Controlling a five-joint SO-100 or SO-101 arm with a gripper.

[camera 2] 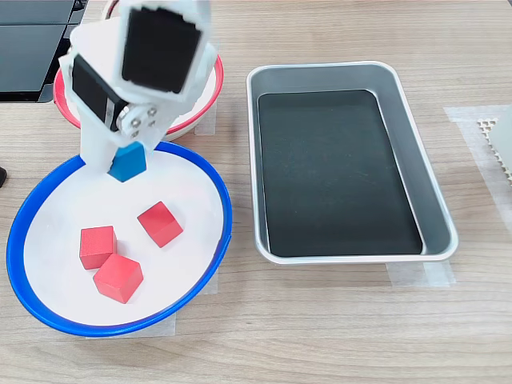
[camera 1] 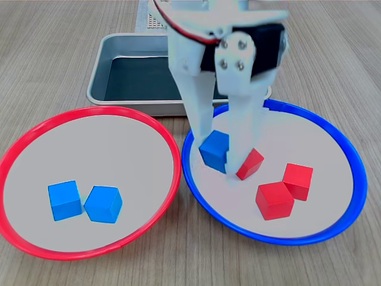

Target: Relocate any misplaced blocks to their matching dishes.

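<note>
The blue-rimmed dish [camera 1: 324,149] [camera 2: 188,188] holds three red blocks [camera 1: 275,201] [camera 1: 297,180] [camera 1: 250,164], which also show in the second exterior view [camera 2: 118,278] [camera 2: 98,246] [camera 2: 160,224]. My white gripper [camera 1: 219,156] [camera 2: 126,160] reaches down into this dish and is shut on a blue block [camera 1: 213,148] [camera 2: 128,164]. The nearest red block stands clear of the fingers. In the red-rimmed dish [camera 1: 89,149] [camera 2: 214,92] lie two blue blocks [camera 1: 64,200] [camera 1: 103,204]. The arm hides most of that dish in the second exterior view.
A rectangular grey metal tray [camera 1: 119,44] [camera 2: 320,72] with a dark bottom stands behind the dishes in the first exterior view and to the second exterior view's right. Everything rests on a wooden tabletop [camera 1: 53,59]. Tape strips [camera 2: 416,274] hold the tray down.
</note>
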